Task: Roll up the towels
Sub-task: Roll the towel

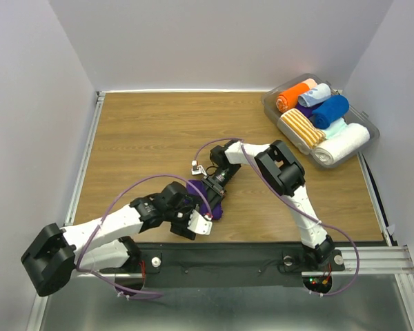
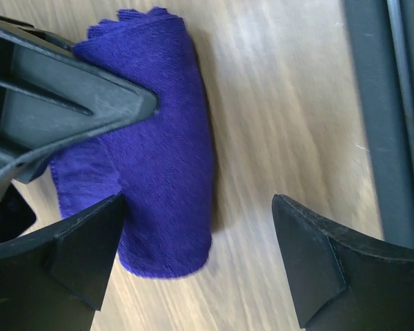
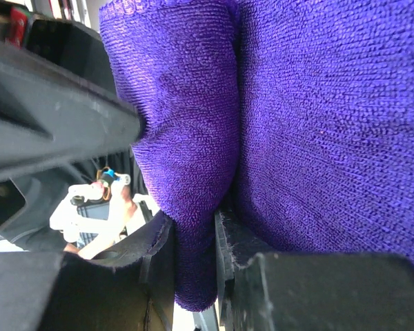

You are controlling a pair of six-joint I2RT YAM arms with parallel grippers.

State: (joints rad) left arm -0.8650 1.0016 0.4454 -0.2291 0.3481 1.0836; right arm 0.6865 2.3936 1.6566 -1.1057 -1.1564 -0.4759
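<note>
We pinch the purple towel (image 2: 165, 138) in our right fingers (image 1: 212, 185), left fingers (image 1: 196, 224) spread just beside it, the bin (image 1: 268, 109) of rolls (image 1: 317, 117) well apart.

No writing, label, brand, number or sign is legible on anything in view.
</note>
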